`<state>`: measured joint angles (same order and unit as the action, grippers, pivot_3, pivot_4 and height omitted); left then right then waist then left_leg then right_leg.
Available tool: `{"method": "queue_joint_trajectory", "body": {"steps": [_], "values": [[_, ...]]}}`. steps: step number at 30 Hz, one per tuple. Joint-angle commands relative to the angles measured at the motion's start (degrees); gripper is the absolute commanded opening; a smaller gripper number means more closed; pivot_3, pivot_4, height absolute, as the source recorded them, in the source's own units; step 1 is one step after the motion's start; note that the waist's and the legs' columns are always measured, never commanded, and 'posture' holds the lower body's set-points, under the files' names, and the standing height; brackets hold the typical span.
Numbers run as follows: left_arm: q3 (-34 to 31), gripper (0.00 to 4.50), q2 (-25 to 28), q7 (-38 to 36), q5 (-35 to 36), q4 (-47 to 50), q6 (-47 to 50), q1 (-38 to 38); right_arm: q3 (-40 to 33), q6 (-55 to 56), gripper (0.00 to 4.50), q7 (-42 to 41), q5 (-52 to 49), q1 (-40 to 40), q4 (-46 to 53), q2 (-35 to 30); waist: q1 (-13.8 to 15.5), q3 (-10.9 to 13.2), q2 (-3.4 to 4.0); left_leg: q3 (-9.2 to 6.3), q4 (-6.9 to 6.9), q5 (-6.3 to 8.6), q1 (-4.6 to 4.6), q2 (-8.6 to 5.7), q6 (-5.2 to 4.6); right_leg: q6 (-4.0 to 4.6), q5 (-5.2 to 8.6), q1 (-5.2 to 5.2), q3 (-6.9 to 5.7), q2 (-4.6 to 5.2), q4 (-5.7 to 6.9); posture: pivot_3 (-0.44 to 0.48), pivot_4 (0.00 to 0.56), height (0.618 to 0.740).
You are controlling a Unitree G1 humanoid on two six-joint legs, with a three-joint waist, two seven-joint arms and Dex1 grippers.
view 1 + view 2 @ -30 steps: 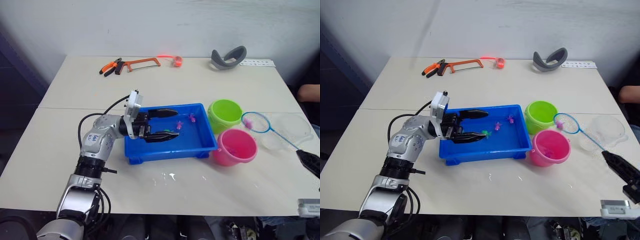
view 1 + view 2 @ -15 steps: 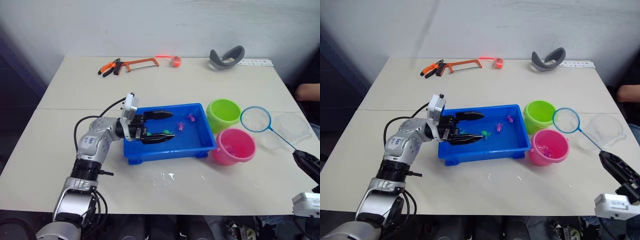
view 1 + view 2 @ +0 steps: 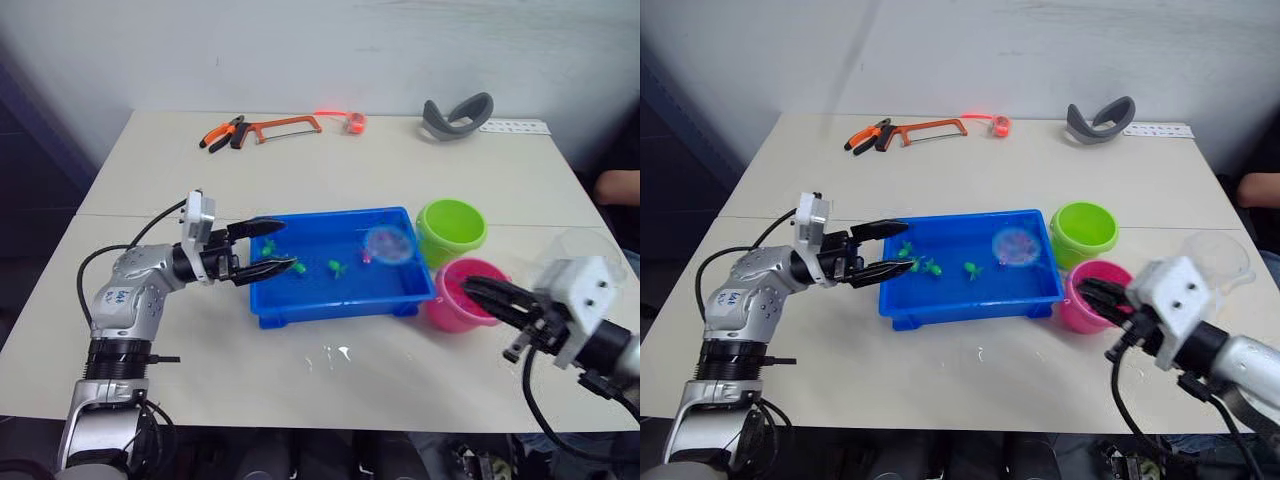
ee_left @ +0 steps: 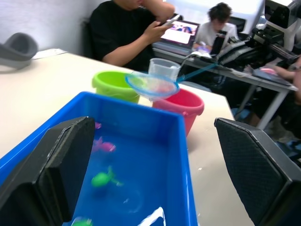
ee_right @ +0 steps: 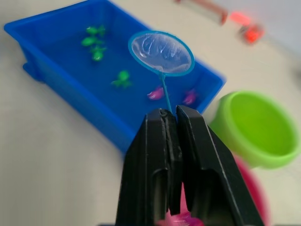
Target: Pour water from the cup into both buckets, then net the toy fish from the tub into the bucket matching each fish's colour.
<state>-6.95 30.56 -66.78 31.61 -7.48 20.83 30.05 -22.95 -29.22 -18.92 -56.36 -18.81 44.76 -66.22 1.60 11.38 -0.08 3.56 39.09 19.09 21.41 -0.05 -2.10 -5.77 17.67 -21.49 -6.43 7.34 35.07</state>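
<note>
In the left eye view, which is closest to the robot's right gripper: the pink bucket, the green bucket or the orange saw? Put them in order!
From the right gripper:
1. Pink bucket, right beside its fingertips.
2. Green bucket, just behind the pink one.
3. Orange saw, far off at the table's back edge.

The tub (image 3: 300,300) just ahead of my left gripper (image 3: 280,247) is glossy blue plastic, smooth-walled, its wet floor glinting. My fingers (image 4: 56,165) look matt black, faintly grained. Pinched in my right gripper (image 5: 170,111), the net (image 5: 161,52) has a smooth blue plastic rim and fine, translucent mesh. Beside that gripper, the green bucket (image 5: 256,127) and pink bucket (image 3: 447,300) are smooth, slightly shiny plastic. The cup (image 4: 163,68) is clear plastic. The table (image 3: 330,170) is matt beige.
</note>
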Motion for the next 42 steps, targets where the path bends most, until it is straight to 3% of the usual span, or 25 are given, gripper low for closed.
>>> {"method": "queue_joint_trajectory", "body": {"steps": [1, 8, 16, 29, 42], "values": [[-2.1, 4.42, 1.5, 1.6, 1.4, 4.4, 0.8, -1.4, 2.4, -11.8, 0.0, 4.9, -8.9, 6.6, -0.6, -3.9, -0.1, 0.0, 0.0, -0.02, -0.01, 0.02, 0.03, -0.06, -0.03, 0.0, 0.0, 0.0, -0.04, 0.06, -0.03, 0.0, 0.15, 0.74], [-3.1, 4.42, 2.0, 2.9, 2.2, 6.6, 1.6, -3.0, 6.1, -26.9, 0.0, 8.7, -14.9, 15.8, -4.1, -8.2, -0.1, 0.0, 0.0, -0.01, 0.0, 0.04, 0.19, -0.13, -0.1, -0.07, -0.03, 0.0, -0.22, 0.09, -0.02, 0.0, 0.15, 0.74], [-3.0, 4.42, 1.4, 3.6, 2.3, 7.8, 1.1, -4.0, 12.2, -35.0, 0.0, 13.0, -13.2, 27.2, -6.1, -6.6, 0.0, 0.0, -0.01, -0.01, 0.0, 0.02, 0.21, -0.15, -0.1, -0.11, -0.05, 0.01, -0.25, 0.09, -0.04, 0.0, 0.15, 0.74], [-1.5, 4.42, -0.4, 6.0, 2.6, 10.7, 2.5, -3.6, 20.4, -47.8, 0.0, 22.3, -9.4, 44.9, -9.5, 5.0, -0.2, 0.0, 0.0, 0.0, 0.0, 0.0, 0.3, -0.17, -0.09, -0.15, -0.08, -0.07, -0.25, 0.07, -0.02, 0.0, 0.15, 0.74], [-1.5, 4.42, -0.3, 6.4, 2.9, 10.2, 2.4, -3.4, 19.9, -57.0, 0.0, 25.7, -1.7, 50.4, -11.1, 15.9, -0.3, 0.0, 0.0, 0.0, 0.0, -0.01, 0.37, -0.17, -0.09, -0.17, -0.08, -0.12, -0.28, 0.03, 0.0, 0.0, 0.15, 0.74]]}}
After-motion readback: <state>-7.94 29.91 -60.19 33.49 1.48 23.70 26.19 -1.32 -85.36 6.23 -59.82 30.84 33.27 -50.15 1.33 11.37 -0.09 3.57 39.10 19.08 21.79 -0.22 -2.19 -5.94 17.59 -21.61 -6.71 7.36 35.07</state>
